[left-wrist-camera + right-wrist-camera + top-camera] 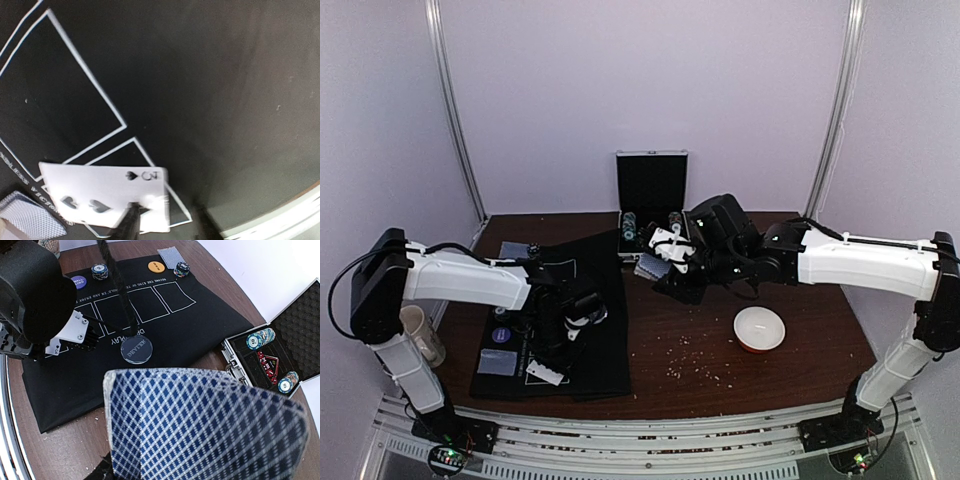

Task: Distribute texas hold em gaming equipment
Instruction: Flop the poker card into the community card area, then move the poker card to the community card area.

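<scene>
Clamping card deck (200, 425), right jaws half-open.

White bowl (759, 327) (red outside) — beige mug (420, 333)

Soft even light, blurry close-ups

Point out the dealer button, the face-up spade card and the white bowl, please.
dealer button (136, 349), right wrist view, lettered centre
face-up spade card (95, 183), left wrist view, white face
white bowl (760, 326), top external view, bare inside
</scene>
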Available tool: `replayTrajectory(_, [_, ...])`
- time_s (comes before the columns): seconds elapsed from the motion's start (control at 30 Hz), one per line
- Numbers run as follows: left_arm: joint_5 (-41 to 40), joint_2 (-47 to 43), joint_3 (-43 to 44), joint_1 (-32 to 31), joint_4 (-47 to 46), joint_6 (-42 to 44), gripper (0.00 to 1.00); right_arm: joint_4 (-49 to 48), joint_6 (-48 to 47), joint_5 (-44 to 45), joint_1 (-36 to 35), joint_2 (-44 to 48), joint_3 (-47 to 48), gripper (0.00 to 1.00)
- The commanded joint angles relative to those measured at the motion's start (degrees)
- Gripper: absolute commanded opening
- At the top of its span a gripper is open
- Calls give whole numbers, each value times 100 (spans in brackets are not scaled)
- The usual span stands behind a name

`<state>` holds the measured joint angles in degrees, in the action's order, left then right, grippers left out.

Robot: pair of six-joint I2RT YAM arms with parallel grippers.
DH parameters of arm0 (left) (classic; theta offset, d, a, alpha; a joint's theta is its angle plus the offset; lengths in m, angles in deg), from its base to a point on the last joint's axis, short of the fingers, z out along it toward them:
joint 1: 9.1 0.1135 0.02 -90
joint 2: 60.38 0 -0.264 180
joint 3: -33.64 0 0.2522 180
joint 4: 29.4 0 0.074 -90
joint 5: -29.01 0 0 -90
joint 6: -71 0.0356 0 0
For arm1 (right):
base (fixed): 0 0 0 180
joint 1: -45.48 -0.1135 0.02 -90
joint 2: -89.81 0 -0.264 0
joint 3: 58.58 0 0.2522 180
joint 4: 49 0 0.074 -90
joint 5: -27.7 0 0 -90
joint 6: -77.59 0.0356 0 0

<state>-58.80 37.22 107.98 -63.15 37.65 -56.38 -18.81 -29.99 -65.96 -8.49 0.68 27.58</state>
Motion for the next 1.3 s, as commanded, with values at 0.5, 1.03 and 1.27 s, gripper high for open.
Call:
replayTrajectory(0.5, [376,-627,224,1549,-609,960,27,54,124,79,23,198,-16,49])
replayTrajectory(1.03, [398,-438,-866,1793,-1172,1047,13,39,159,102,23,246,-91,49])
replayTrajectory(1.27, [312,-676,-1208,1801,-1041,925,13,0,167,76,21,222,-88,49])
